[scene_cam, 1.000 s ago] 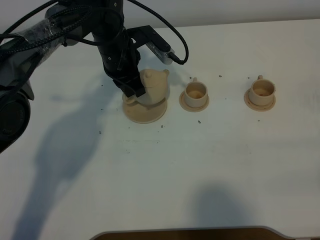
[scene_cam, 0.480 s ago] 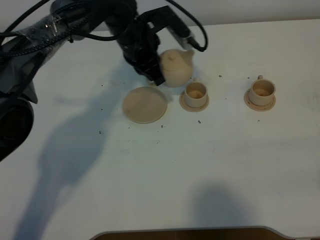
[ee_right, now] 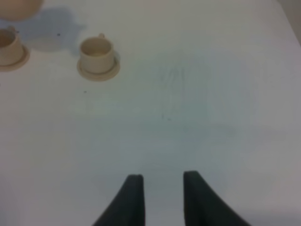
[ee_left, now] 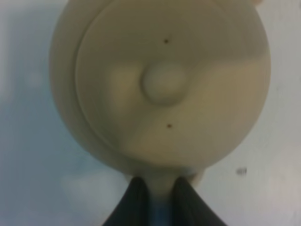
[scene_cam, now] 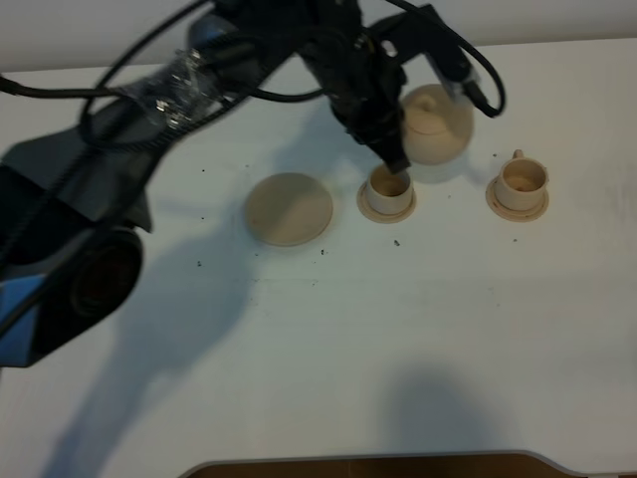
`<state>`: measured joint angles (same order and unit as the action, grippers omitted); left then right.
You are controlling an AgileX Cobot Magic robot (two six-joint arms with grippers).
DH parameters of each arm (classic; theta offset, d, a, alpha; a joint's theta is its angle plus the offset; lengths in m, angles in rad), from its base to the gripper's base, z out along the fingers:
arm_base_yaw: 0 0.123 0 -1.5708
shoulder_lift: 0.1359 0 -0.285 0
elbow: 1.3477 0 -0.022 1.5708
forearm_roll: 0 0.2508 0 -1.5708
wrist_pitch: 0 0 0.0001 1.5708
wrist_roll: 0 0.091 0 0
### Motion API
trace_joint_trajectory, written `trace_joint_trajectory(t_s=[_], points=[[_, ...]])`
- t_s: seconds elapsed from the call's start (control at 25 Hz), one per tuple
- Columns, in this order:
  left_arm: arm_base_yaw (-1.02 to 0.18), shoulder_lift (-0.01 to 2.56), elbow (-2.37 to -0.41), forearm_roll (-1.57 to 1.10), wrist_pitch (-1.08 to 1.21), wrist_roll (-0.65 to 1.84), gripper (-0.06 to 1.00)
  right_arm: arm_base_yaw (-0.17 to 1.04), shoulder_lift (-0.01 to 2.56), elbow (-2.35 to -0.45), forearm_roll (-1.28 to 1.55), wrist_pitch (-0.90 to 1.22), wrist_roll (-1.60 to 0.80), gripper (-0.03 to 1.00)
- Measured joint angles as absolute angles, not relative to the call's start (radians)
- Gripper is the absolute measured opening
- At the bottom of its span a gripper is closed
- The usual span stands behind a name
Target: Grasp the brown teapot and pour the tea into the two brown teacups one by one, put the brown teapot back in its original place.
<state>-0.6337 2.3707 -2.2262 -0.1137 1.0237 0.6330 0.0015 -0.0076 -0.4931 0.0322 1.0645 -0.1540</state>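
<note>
The brown teapot (scene_cam: 436,123) hangs in the air above the table, between the two brown teacups and a little behind them. My left gripper (scene_cam: 392,155) is shut on its loop handle. In the left wrist view the teapot (ee_left: 162,84) shows from above with its knobbed lid, the handle pinched in my left gripper (ee_left: 161,202). One teacup (scene_cam: 387,188) stands on its small saucer just under the gripper, the other teacup (scene_cam: 522,182) to the right. The original place, a flat round saucer (scene_cam: 289,208), lies bare on the left. My right gripper (ee_right: 162,188) hovers over bare table, holding nothing.
The white table (scene_cam: 398,329) carries a few small dark specks. The right wrist view shows the right teacup (ee_right: 97,54), the edge of the other teacup (ee_right: 8,47), and bare table (ee_right: 197,103) beside them. A dark edge (scene_cam: 378,466) runs along the table's front.
The left gripper lifted the teapot off the big saucer and carried it right, past the first teacup, to between the two cups. The right gripper has not moved.
</note>
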Motion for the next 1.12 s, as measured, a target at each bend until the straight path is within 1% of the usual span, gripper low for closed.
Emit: trace_joint_trajectory(t_s=[0.16, 0.36, 0.76, 1.12], points=[[-0.670, 2.425, -2.292, -0.083, 0.992, 0.633, 0.11, 0.001, -0.008, -0.493, 0.032, 1.065, -0.154, 0.23], [-0.692, 2.456, -2.308, -0.017, 0.940, 0.635, 0.11, 0.001, -0.008, -0.493, 0.032, 1.065, -0.153, 0.23], [-0.701, 2.462, -2.308, 0.045, 0.857, 0.756, 0.11, 0.001, -0.008, -0.493, 0.032, 1.065, -0.153, 0.23], [-0.703, 2.481, -2.308, 0.058, 0.872, 0.847, 0.11, 0.001, -0.008, -0.493, 0.032, 1.065, -0.154, 0.23]])
